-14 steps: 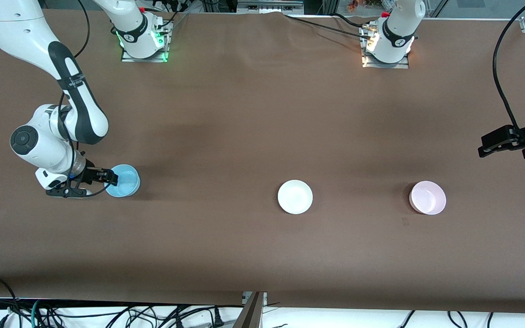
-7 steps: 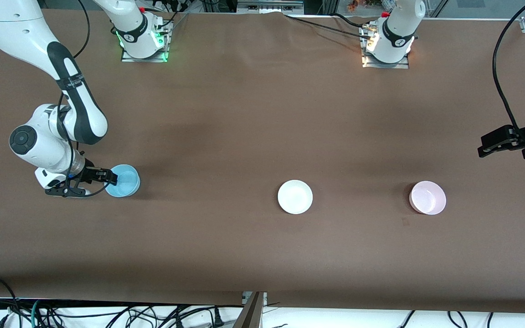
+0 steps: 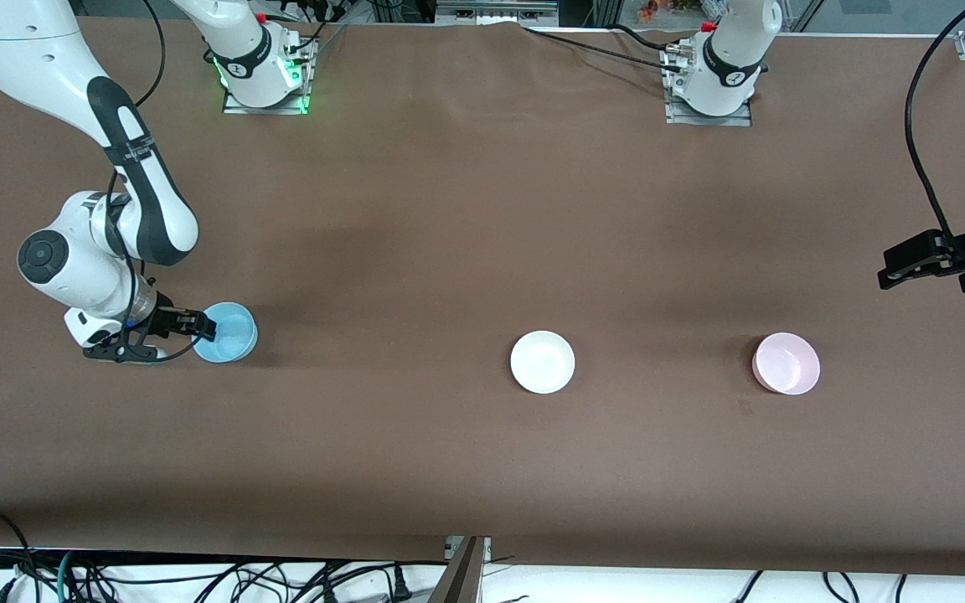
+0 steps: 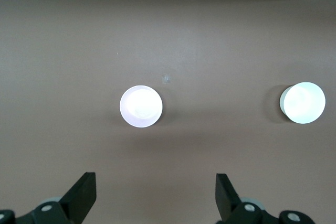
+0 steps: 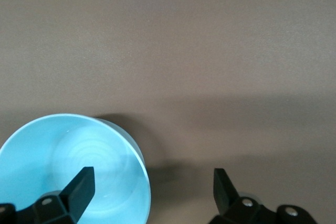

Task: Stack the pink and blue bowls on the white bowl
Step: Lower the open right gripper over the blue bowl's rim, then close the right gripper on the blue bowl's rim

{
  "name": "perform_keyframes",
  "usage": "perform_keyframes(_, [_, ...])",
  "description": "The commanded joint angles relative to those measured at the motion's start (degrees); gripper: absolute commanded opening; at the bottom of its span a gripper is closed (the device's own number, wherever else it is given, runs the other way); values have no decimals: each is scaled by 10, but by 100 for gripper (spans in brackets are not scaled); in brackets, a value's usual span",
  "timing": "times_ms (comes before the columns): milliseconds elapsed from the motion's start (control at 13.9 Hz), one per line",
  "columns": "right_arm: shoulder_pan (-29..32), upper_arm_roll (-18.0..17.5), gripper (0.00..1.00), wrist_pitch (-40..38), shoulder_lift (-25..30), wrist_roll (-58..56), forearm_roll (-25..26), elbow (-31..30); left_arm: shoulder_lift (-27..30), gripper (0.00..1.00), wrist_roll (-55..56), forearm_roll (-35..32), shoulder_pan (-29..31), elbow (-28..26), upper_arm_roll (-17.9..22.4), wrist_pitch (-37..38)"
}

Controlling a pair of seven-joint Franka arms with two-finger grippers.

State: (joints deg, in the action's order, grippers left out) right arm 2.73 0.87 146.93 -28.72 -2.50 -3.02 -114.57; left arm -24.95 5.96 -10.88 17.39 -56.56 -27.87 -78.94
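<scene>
Front view: the right gripper (image 3: pixel 198 328) is straddling the rim of the blue bowl (image 3: pixel 229 332), which is sitting well toward the right arm's end from the white bowl (image 3: pixel 542 362); the pink bowl (image 3: pixel 786 363) is lying toward the left arm's end.

Left wrist view: the left gripper (image 4: pixel 156 199) is waiting, fingers apart, above the table (image 4: pixel 220 35).

Right wrist view: the right gripper's fingers are standing apart, one inside the bowl; closing off-center could likely tip it.
</scene>
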Motion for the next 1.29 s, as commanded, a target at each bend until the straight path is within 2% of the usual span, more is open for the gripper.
perform_keyframes(0, [6, -6, 100, 11, 8, -8, -10, -12, 7, 100, -5, 2, 0, 1, 1, 4])
perform_keyframes(790, [7, -8, 100, 20, 6, -8, -11, -16, 6, 100, -4, 2, 0, 0, 4, 1])
perform_keyframes(862, [7, -8, 99, 20, 6, -8, -18, -16, 6, 100, -4, 1, 0, 0, 2, 1])
perform_keyframes(1005, [7, -8, 99, 16, 6, -15, -63, -17, 6, 100, -2, 1, -1, 0, 1, 1])
perform_keyframes(1221, [9, -8, 99, 13, 6, -36, -91, -16, 6, 100, -2, 1, -2, 0, 1, 1])
